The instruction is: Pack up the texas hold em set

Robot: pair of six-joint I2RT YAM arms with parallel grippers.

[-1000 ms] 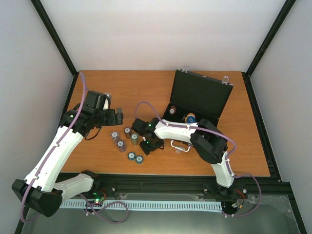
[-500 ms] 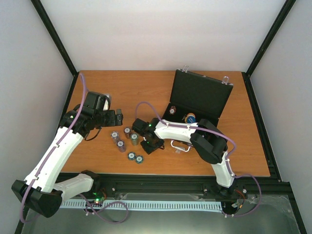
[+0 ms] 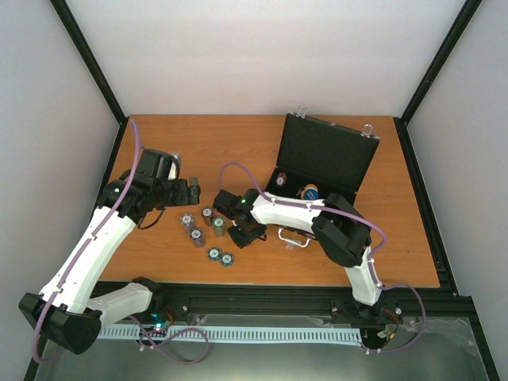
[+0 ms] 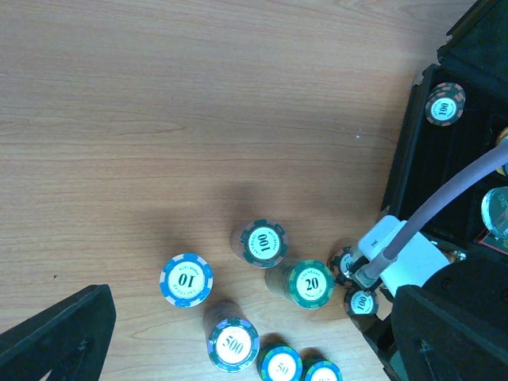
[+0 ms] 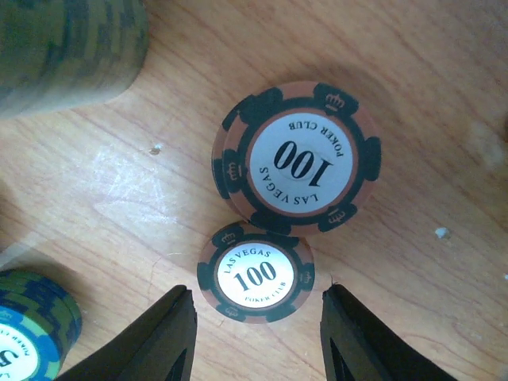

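The black case (image 3: 325,163) lies open at the right with its lid up; a chip stack (image 3: 280,181) and the blue disc (image 3: 310,192) sit inside. Several chip stacks (image 3: 207,226) stand on the wood left of it. My right gripper (image 3: 238,230) is open and low over the table; its fingers (image 5: 163,341) straddle a single brown 100 chip (image 5: 255,272), with a short 100 stack (image 5: 296,156) just beyond. My left gripper (image 3: 190,190) is open and empty above the stacks; its view shows the 10 (image 4: 186,279), 100 (image 4: 263,242), 20 (image 4: 309,283) and 500 (image 4: 233,344) stacks. No triangular token shows.
The case's silver handle (image 3: 294,238) juts toward the near edge beside my right arm. A green stack (image 5: 67,48) and a blue-green stack (image 5: 32,325) stand close on the left of my right gripper. The table's black frame rail (image 3: 262,294) runs along the near edge.
My right gripper has shifted slightly away from the near edge, over the two 100 chips. The left arm and the chip stacks have not moved.
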